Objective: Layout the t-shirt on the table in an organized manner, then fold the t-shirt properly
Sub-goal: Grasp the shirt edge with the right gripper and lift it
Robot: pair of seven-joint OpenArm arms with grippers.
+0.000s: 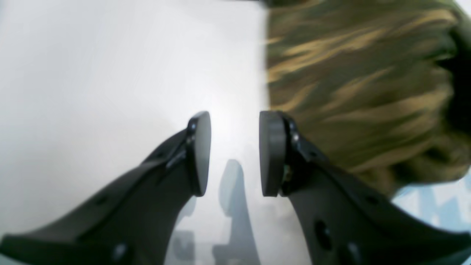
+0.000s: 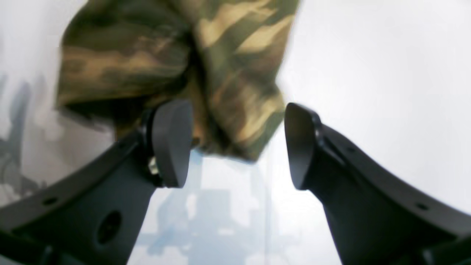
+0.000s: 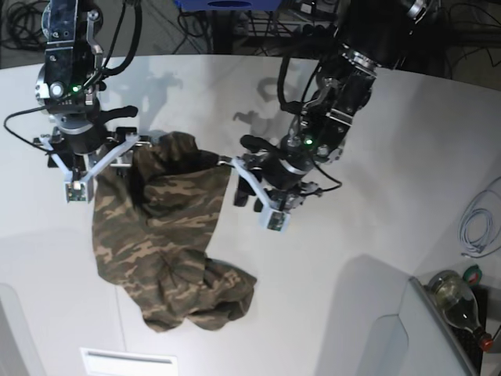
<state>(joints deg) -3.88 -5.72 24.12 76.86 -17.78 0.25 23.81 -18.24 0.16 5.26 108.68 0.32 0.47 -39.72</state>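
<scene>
A bottle [image 3: 456, 294] was seen at the near right corner beside the white table [image 3: 376, 219], with cables [image 3: 23, 23] on the floor behind. The camouflage t-shirt [image 3: 160, 235] lay crumpled left of centre. The left gripper [image 1: 234, 154] was parted beside its edge, empty; the right gripper [image 2: 237, 145] was spread above the shirt, empty.
</scene>
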